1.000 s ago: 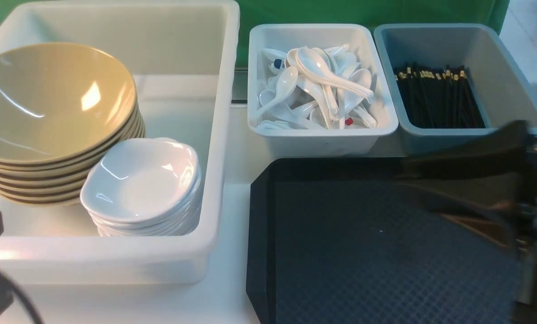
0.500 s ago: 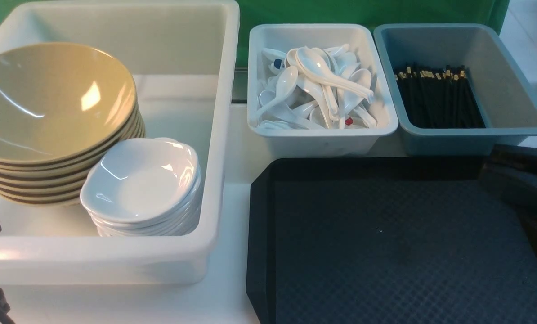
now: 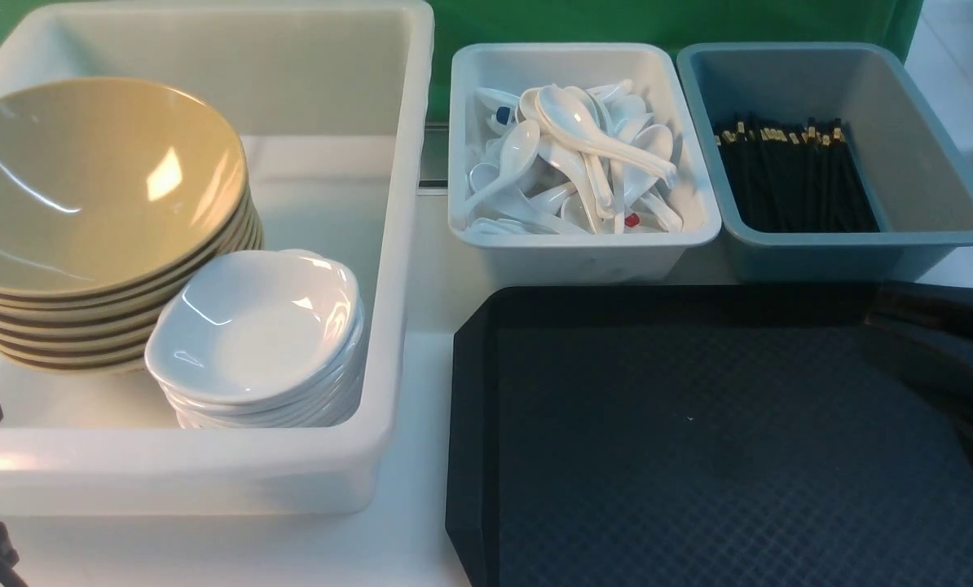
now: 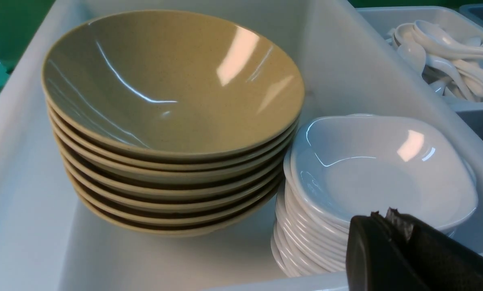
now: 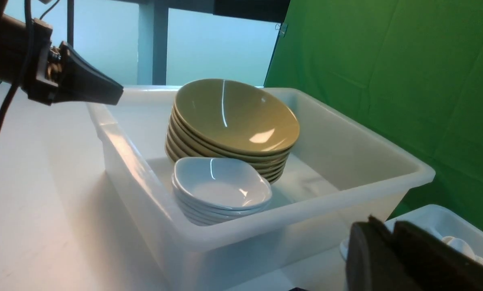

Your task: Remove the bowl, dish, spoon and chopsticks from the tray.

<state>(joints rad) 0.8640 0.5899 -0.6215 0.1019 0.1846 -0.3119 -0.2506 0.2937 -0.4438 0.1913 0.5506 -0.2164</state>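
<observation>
Spanning right half: tray [image 3: 698,456] bare inside raised rim; tub [image 3: 405,244] wall beside.

- Tray [image 3: 698,456]: black, diamond texture.
- Bowls [image 3: 87,187]: olive-tan, light tan rims.
- Dishes [image 3: 258,326]: glossy white.
- Spoons [image 3: 576,155]: white.
- Chopsticks [image 3: 792,175]: black, gold bands.
- Tub [image 3: 405,244]: white.
- Bin [image 3: 926,163]: blue-grey.
- Backdrop [image 3: 552,20]: green.

The tub [image 3: 405,244] at left holds stacked bowls [image 3: 95,187] with stacked dishes [image 3: 258,326] in front. Behind the tray [image 3: 470,456], the spoon bin [image 3: 698,228] sits left of the chopstick bin [image 3: 926,244].
</observation>
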